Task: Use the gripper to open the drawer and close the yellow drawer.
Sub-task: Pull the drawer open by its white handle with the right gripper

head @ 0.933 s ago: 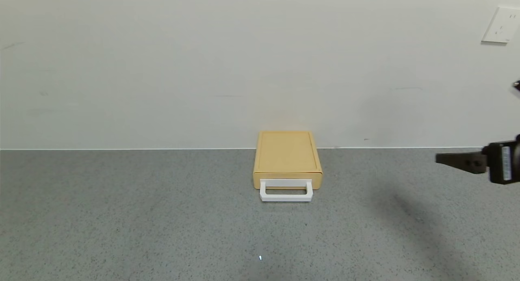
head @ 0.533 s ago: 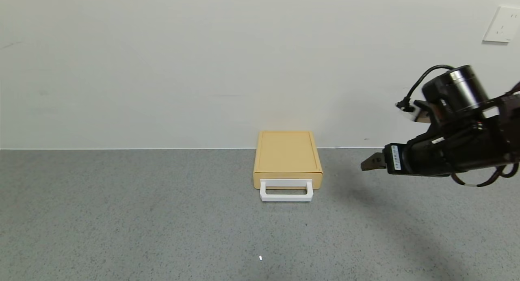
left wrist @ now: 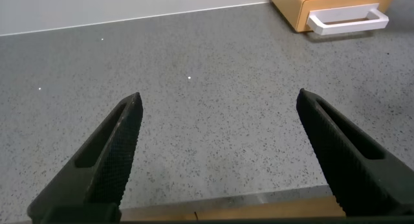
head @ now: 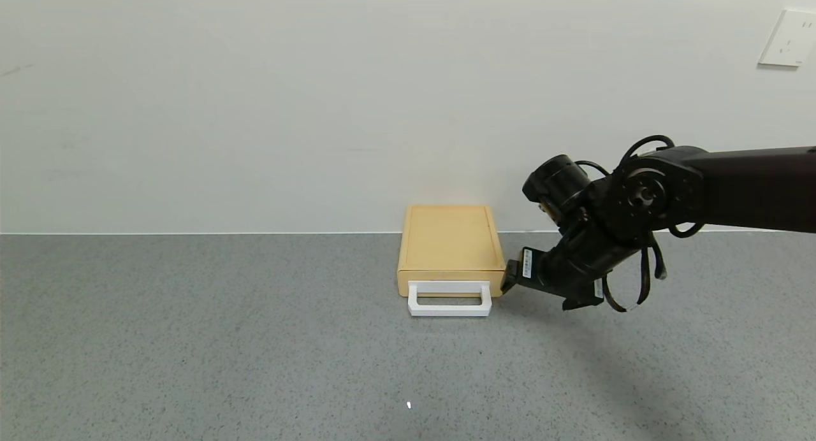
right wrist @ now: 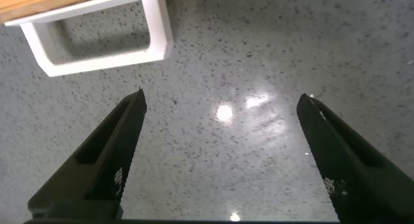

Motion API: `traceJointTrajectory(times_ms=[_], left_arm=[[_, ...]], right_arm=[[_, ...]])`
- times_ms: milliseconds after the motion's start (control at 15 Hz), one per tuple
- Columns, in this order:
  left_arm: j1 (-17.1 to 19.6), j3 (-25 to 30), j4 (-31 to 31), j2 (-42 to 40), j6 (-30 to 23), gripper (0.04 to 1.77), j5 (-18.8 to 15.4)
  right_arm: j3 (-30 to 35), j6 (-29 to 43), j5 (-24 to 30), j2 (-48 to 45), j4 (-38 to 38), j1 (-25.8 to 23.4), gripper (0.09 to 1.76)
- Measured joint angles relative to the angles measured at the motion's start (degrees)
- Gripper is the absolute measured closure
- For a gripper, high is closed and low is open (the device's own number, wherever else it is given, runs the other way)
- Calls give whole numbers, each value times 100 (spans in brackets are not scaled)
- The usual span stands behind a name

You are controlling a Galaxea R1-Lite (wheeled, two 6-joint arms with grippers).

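Your right arm reaches in from the right side, bent down at the wrist, with loose black cables hanging under it. The right tool points toward the drawer and its tip is just beside the right front corner of the yellow case, low over the worktop. In the right wrist view you see that this tool is released: the two black fingers stand wide apart, with only grey worktop between them. The white loop handle lies just ahead of the fingers and a little to one side; nothing touches it.

Your left tool is also released, the fingers spread wide, and it hangs over bare worktop well apart from the drawer, which you see far off in that view. The head view does not show the left arm.

The drawer sits pushed into its case, the white handle sticking out at the front, toward you. The case stands with its back against the wall. The worktop is grey and speckled, with the soft shadow of the right arm on it. The wall is plain and pale, and a white socket plate is high on the right.
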Motion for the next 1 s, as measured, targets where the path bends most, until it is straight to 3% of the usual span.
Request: traceJointTrajectory(times_ms=[333, 1000], left_arm=[[0, 0, 0, 0, 2, 9, 2], [0, 0, 0, 0, 2, 9, 2]], right_arm=[[-1163, 785, 2, 794, 460, 127, 14], [-1317, 1207, -38, 1417, 280, 207, 14]])
